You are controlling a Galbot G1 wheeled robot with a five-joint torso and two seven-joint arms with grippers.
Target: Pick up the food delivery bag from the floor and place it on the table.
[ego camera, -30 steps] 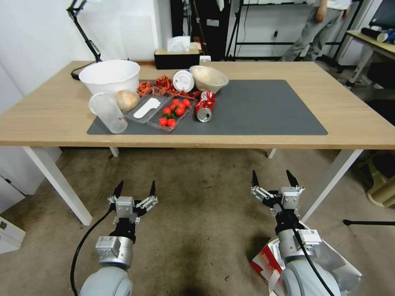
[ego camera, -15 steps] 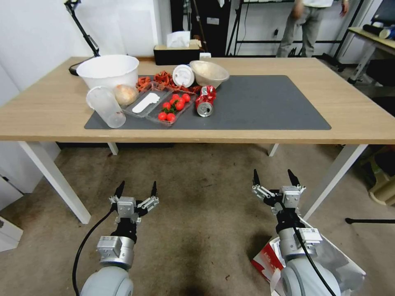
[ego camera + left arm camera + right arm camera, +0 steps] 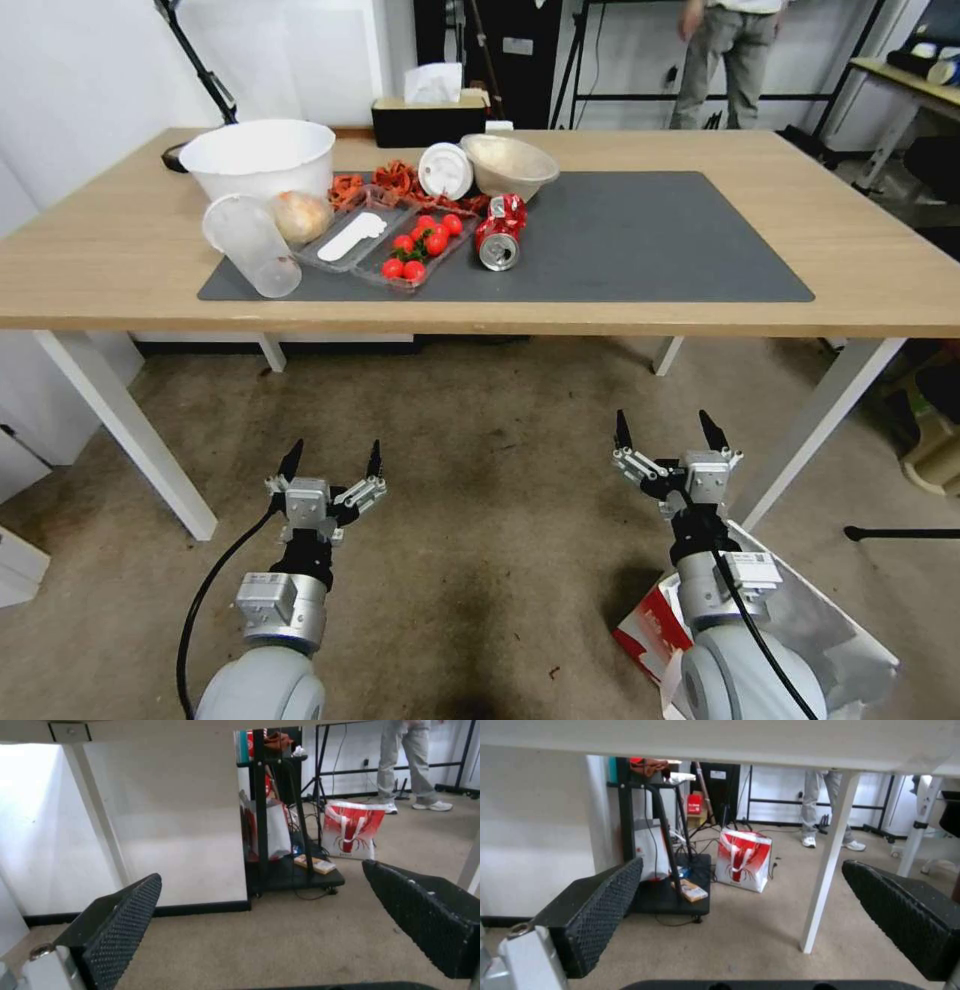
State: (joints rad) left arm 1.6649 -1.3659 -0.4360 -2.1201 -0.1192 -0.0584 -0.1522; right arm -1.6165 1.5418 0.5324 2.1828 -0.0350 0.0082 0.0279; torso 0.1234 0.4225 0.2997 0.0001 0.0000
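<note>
The food delivery bag lies on the floor at the lower right of the head view. Its red side and silver foil lining show beside and under my right arm, which hides much of it. My right gripper hangs open above the floor just ahead of the bag, with nothing between its fingers. My left gripper is open too, over bare floor to the left, its pads wide apart. The table stands ahead with a dark grey mat on it.
The mat's left half holds a white bucket, a tipped clear cup, tomatoes, a crushed can and a bowl. White table legs flank the arms. A red and white bag stands far behind.
The whole head view has shifted slightly, so the table sits higher and a little wider in frame. Both grippers hold the same open pose.
</note>
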